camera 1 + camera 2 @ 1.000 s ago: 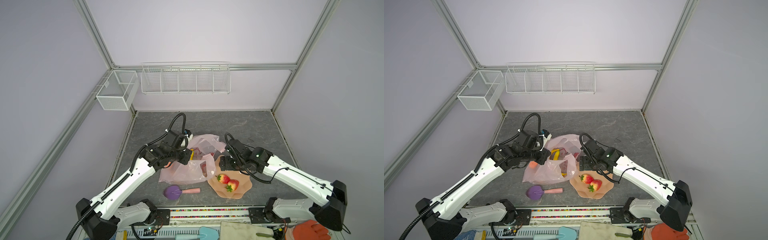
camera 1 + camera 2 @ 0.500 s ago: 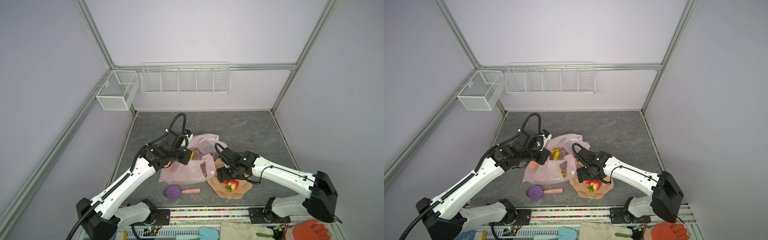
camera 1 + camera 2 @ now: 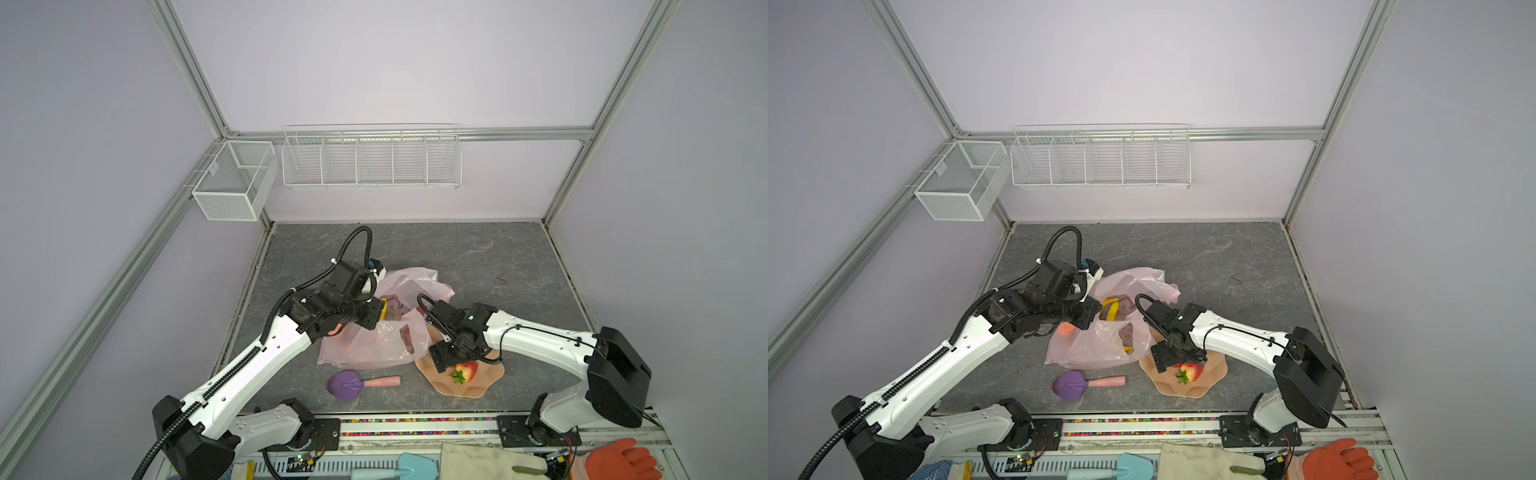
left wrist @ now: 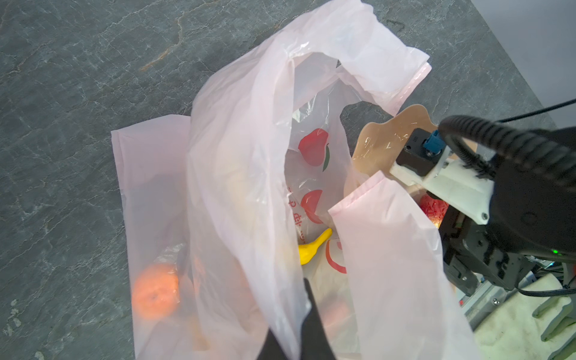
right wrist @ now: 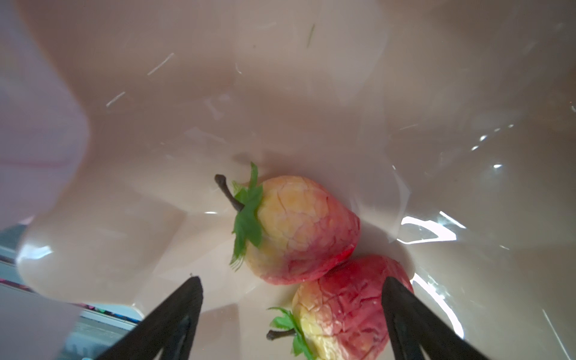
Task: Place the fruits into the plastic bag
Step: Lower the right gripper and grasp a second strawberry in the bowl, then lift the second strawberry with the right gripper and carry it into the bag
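The pale pink plastic bag (image 3: pixel 386 336) (image 3: pixel 1113 336) (image 4: pixel 249 156) lies mouth-up in mid-table. My left gripper (image 4: pixel 299 314) is shut on its near rim and holds it up. An orange (image 4: pixel 156 290) and a yellow banana (image 4: pixel 311 249) show inside the bag. Two red strawberries (image 5: pixel 299 230) (image 5: pixel 349 308) lie in the peach bowl (image 3: pixel 478 388) (image 3: pixel 1208 384) (image 5: pixel 218 109). My right gripper (image 3: pixel 446 361) (image 5: pixel 290 280) hangs low in the bowl. It is open, its fingers on either side of the nearer strawberry. In both top views only one strawberry (image 3: pixel 465 370) (image 3: pixel 1187 371) shows.
A purple scoop (image 3: pixel 347 384) (image 3: pixel 1071 384) with a pink handle lies in front of the bag. A wire basket hangs on the back wall and a mesh box (image 3: pixel 232 183) on the left wall. Gloves (image 3: pixel 615 461) lie beyond the front rail.
My right gripper has swung from beside the bag down into the bowl and now covers one strawberry in the top views. The left arm and bag have not moved.
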{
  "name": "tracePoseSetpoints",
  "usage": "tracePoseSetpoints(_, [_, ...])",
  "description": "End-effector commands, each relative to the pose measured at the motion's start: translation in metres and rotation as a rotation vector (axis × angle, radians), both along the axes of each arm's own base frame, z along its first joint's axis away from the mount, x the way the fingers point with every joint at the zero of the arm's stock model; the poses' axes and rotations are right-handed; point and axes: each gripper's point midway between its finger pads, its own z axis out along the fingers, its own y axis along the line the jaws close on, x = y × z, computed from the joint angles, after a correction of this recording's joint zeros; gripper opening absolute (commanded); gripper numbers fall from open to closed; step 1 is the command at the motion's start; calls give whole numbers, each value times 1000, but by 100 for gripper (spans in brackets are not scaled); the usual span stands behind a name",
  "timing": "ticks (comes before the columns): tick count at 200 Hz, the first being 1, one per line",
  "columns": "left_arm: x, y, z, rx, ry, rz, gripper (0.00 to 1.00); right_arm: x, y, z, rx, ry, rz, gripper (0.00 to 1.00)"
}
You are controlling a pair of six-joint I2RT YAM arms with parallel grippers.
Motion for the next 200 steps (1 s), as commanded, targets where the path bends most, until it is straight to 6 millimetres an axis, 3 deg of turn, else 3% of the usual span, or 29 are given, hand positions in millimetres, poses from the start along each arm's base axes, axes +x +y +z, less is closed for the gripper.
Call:
tracePoseSetpoints(1, [-1, 0, 5, -8, -12, -2, 0, -2, -7, -11, -52, 5, 30, 93])
tracePoseSetpoints(70, [-2, 2, 6, -4, -10, 3, 0, 14, -7, -25, -104, -1, 10, 100])
tracePoseSetpoints(140, [-1, 2, 6, -1, -15, 5, 0, 28, -9, -29, -84, -11, -39, 81])
tracePoseSetpoints(200, [-1, 3, 6, 2, -13, 5, 0, 36, -10, -29, -65, -24, -67, 72])
